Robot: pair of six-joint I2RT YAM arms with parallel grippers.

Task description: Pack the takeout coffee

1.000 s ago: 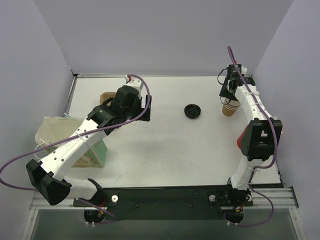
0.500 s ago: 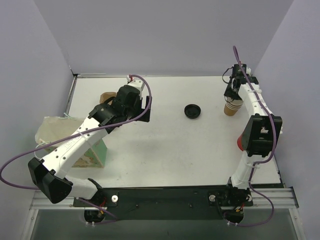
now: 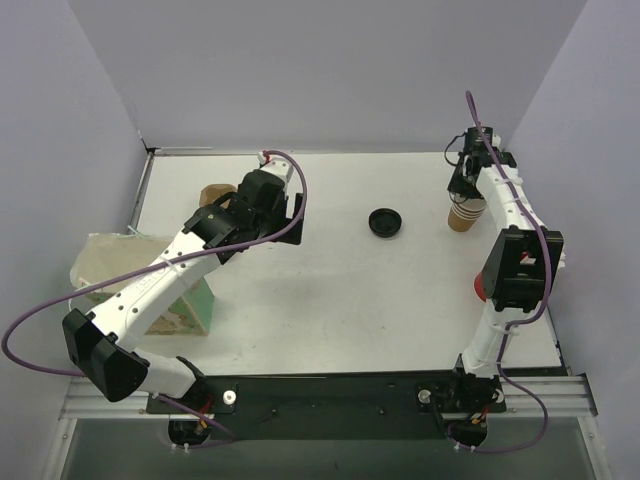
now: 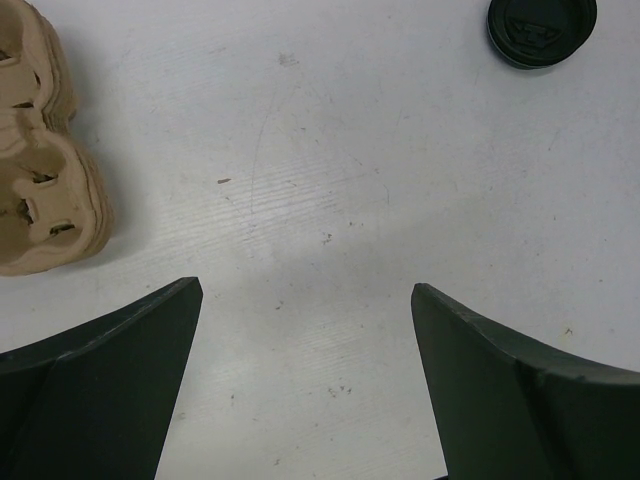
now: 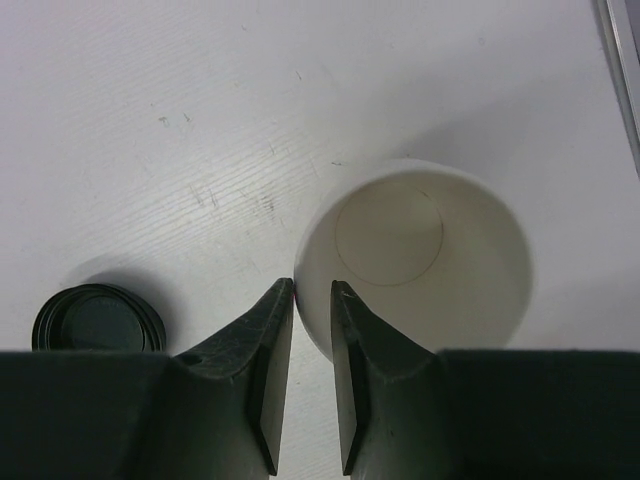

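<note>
The stack of small brown kraft-paper cups (image 5: 430, 250) stands upright and open-mouthed on the white table (image 3: 330, 300), just right of the round black plastic lid (image 3: 385, 222), which lies flat and apart from it. The right gripper (image 5: 311, 288) sits at the top cup's lid-side rim. Its jaws are nearly closed, one finger outside the wall and one inside, which looks like a pinch on that wall. The cup's axis is vertical, so a lift should go straight up. Farther off, left of the lid, the left gripper (image 4: 305, 290) hangs wide open, holding nothing. Beyond it lies the tan moulded-pulp cup carrier (image 4: 40, 170).
</note>
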